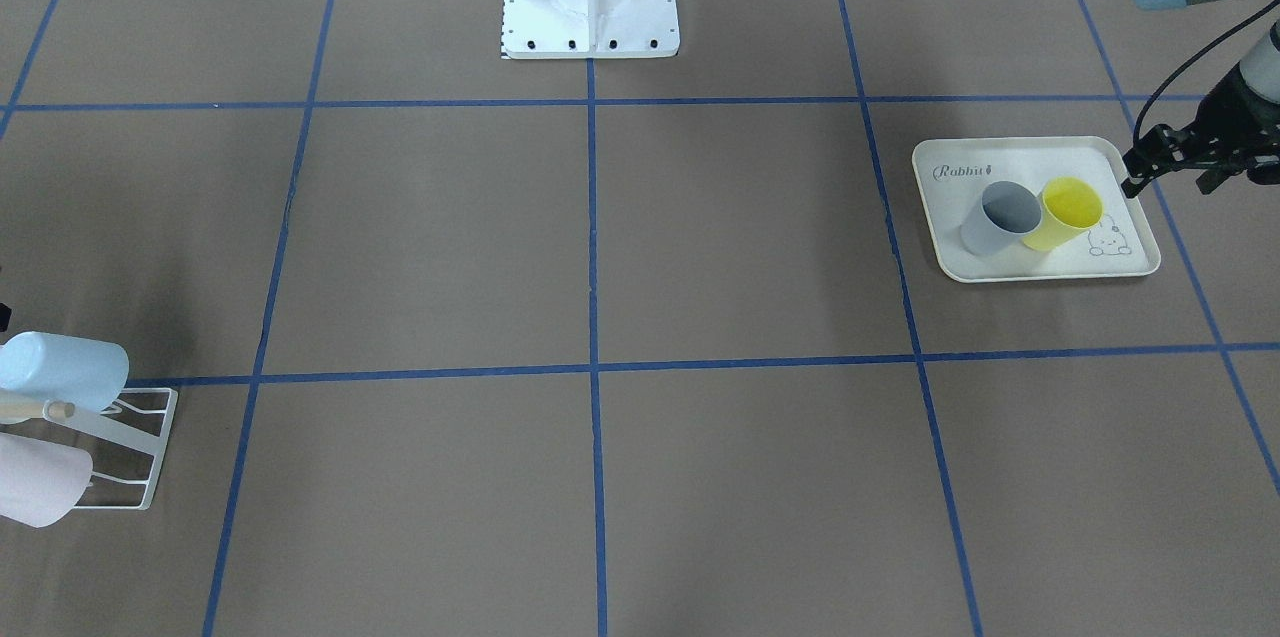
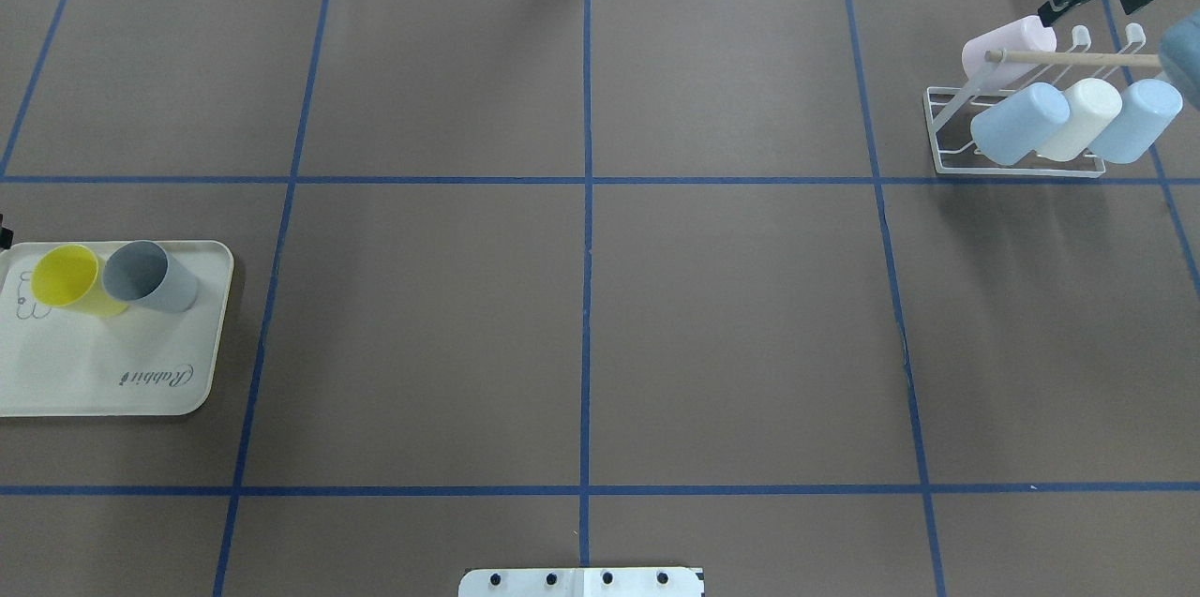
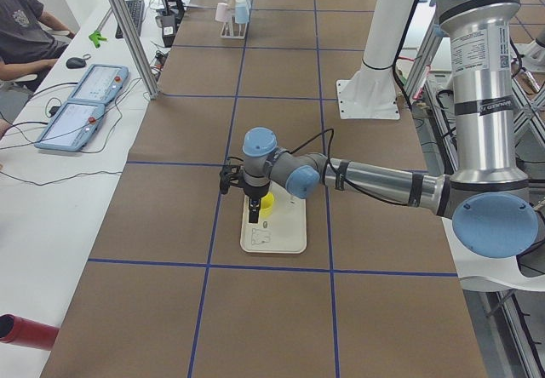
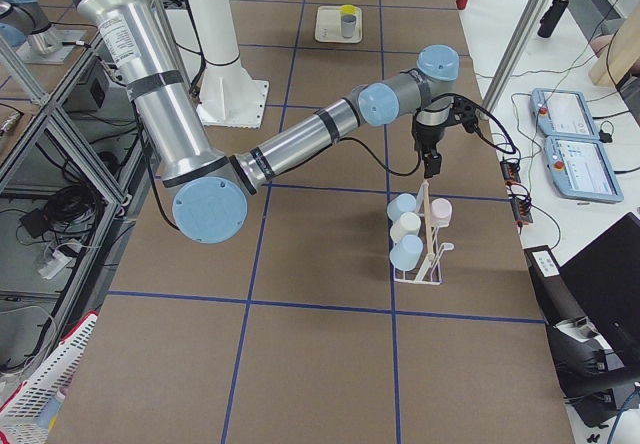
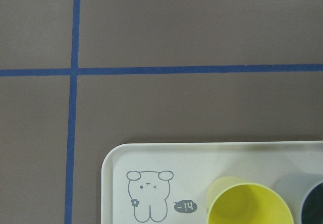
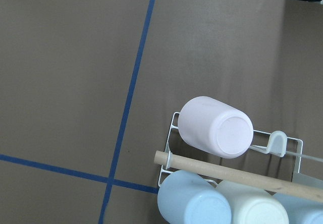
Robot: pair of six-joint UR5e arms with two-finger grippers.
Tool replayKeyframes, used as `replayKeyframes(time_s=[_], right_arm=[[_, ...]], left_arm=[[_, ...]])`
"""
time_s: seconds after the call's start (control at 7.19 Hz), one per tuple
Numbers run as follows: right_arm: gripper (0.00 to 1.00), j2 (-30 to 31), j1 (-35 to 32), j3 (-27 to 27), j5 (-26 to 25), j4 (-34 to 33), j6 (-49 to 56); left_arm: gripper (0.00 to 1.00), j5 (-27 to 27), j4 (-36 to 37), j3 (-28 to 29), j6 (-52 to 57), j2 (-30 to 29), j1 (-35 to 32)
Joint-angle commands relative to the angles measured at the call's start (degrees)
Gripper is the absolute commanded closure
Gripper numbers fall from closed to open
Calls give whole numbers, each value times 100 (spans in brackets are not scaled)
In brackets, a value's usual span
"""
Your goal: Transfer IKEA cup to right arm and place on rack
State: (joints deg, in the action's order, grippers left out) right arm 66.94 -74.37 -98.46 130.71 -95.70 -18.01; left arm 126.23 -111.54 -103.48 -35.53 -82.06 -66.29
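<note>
Two cups stand mouth-up on a cream tray (image 2: 112,381) at the bench's (image 2: 581,316) left end, fairly near the robot's side: a yellow cup (image 2: 67,278) and a grey cup (image 2: 150,276), side by side and touching or very nearly so. The tray carries a small rabbit drawing (image 5: 150,188) in the corner by the yellow cup. The left arm (image 3: 375,178) reaches out low over the bench, and the left pincer (image 1: 1170,179) hangs above the tray's edge on the yellow cup's side. Its fingers look spread wide and it holds nothing.

Farther off, at the right end of the bench, sits the white wire rack (image 2: 1022,171) with a wooden dowel (image 2: 1078,59) running along its top. Four cups hang on it, bottoms outward and tilted. On the side nearer the robot are a light-blue cup (image 2: 1020,124), a cream cup (image 2: 1081,119) and a second light-blue cup (image 2: 1136,121) in a row, each just beside the next. A pink cup (image 2: 1008,42) hangs alone on the far side of the dowel.

Beyond the rack, the right arm (image 4: 300,142) stretches across the bench. The right pincer (image 2: 1083,13) points down above the pink cup, clear of it. Its fingers look wide apart and it carries nothing.
</note>
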Motion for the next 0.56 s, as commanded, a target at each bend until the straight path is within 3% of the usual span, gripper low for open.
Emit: replayKeyframes(time_s=[0.0, 0.42], right_arm=[[1, 3, 88, 3, -10, -1, 0], [1, 3, 159, 3, -10, -1, -9]], left_arm=[[0, 374, -69, 249, -50, -135, 89], [1, 402, -78, 521, -59, -310, 458]])
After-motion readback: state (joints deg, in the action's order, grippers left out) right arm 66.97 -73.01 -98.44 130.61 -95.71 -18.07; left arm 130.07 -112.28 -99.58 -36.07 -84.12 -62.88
